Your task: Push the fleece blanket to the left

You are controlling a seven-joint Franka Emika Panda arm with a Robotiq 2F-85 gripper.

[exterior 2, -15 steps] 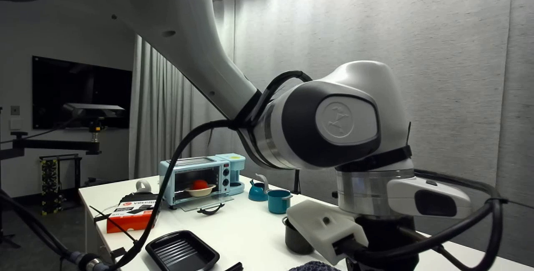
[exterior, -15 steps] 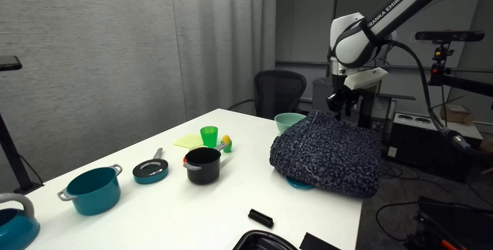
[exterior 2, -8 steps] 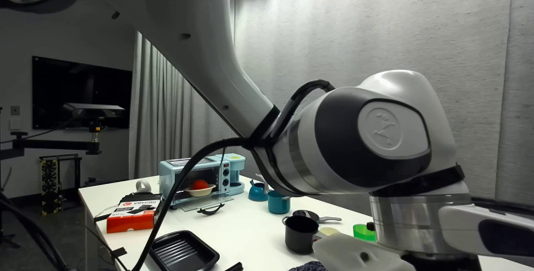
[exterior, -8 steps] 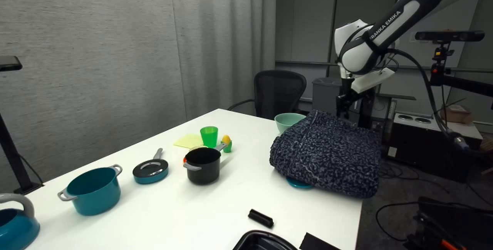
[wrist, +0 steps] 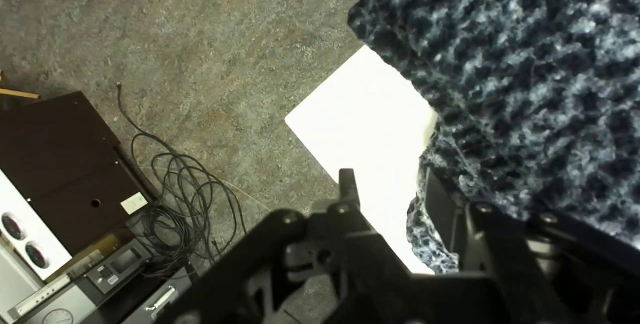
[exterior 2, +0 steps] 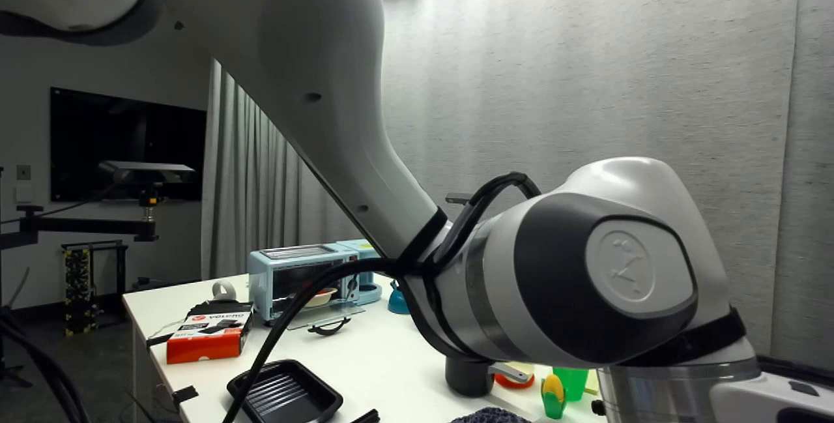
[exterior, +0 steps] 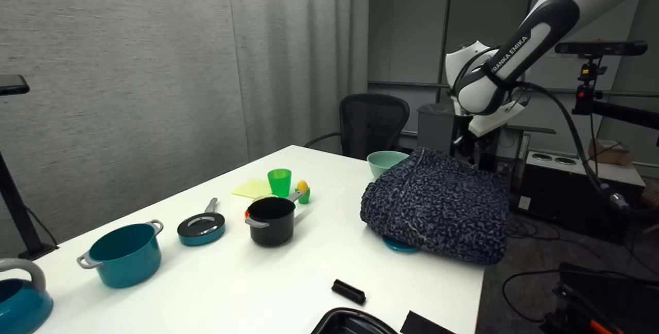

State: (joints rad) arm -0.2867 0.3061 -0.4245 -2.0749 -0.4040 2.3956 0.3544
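Note:
The fleece blanket (exterior: 435,205), dark navy with pale flecks, lies bunched in a thick heap at the table's edge. It fills the right side of the wrist view (wrist: 525,79), and only a sliver shows in an exterior view (exterior 2: 490,416). My gripper (wrist: 387,171) is open with nothing between its fingers; white table shows in the gap. Its right finger overlaps the blanket's edge in the wrist view; I cannot tell whether they touch. In an exterior view the gripper (exterior: 467,151) is low behind the blanket, its fingertips partly hidden.
A mint bowl (exterior: 386,161) stands against the blanket's far side, and a teal item (exterior: 399,245) pokes out underneath. A black pot (exterior: 273,223), green cup (exterior: 279,182) and toy corn (exterior: 302,190) stand further along the table (wrist: 370,119). A black tray (exterior 2: 285,390) lies nearer.
The arm has swung toward the blanket's far side and come lower, with the gripper dropping partly behind the blanket. The blanket has not moved.

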